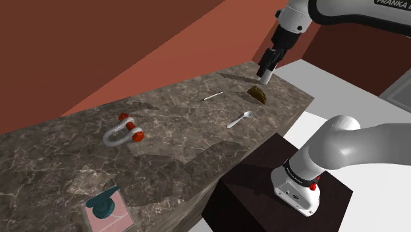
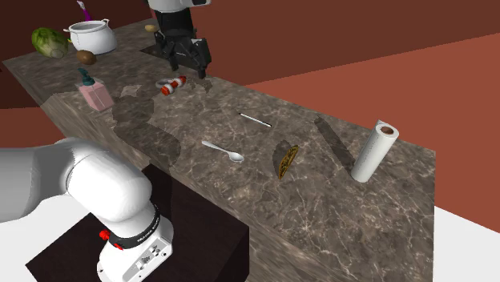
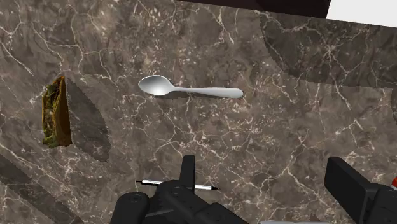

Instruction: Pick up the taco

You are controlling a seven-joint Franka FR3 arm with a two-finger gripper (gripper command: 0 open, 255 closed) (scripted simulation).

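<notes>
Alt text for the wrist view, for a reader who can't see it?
An open black gripper hangs over a dark marbled counter, nothing between its jaws. A taco lies apart from it, past the bowl end of a silver spoon.

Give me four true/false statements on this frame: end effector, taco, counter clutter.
1. The end effector is shut on the taco. False: its fingers stand open with nothing between them, and the taco lies on the counter.
2. A spoon lies on the counter, apart from the taco. True.
3. The paper towel roll lies on its side. False: it stands upright.
4. A shackle with red ends lies on the counter. True.
</notes>
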